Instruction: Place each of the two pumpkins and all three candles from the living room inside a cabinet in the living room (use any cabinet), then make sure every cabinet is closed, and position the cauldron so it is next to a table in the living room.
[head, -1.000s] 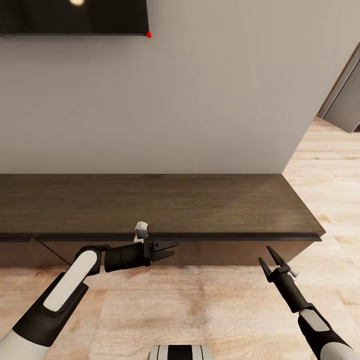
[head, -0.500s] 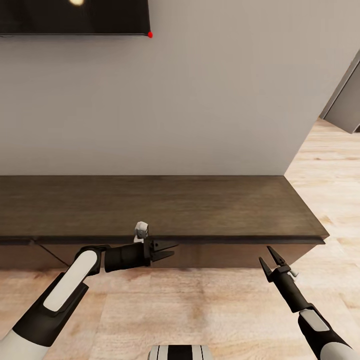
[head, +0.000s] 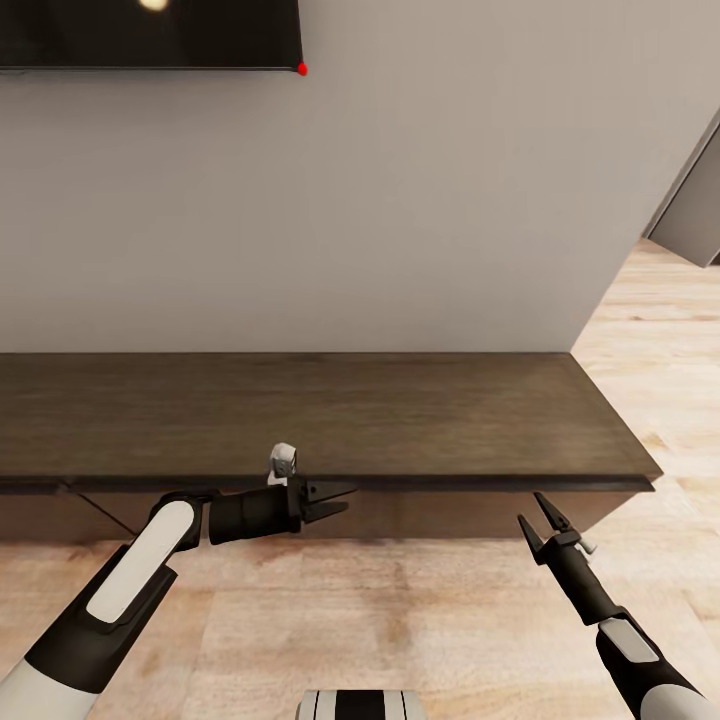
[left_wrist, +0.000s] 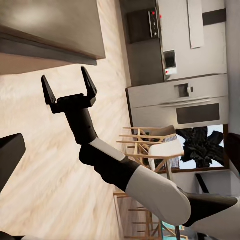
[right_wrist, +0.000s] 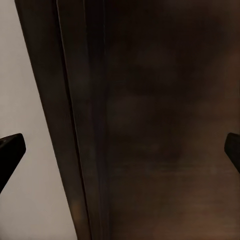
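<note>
The cabinet (head: 320, 410) is a long, low dark-brown unit standing against the grey wall, and its right end reaches (head: 640, 465). My left gripper (head: 345, 498) hangs open in front of its front edge, fingers pointing right and holding nothing. Further right, my right gripper (head: 538, 518) is open and empty just before the cabinet's shaded front face. The left wrist view looks across at that right gripper (left_wrist: 69, 85), open, beside the cabinet (left_wrist: 50, 30). In the right wrist view the cabinet's dark wood (right_wrist: 160, 125) lies close ahead between the spread fingertips (right_wrist: 10, 152).
A black television (head: 150, 35) hangs on the wall above the cabinet. Pale wooden floor (head: 400, 620) lies below me and runs right past the wall's corner to a passage (head: 680, 290). The left wrist view has kitchen appliances (left_wrist: 175, 100) and wooden dining chairs (left_wrist: 150, 145) far off.
The whole head view has drifted slightly, so the cabinet's right end sits a little further right and lower. Both arms keep the same pose.
</note>
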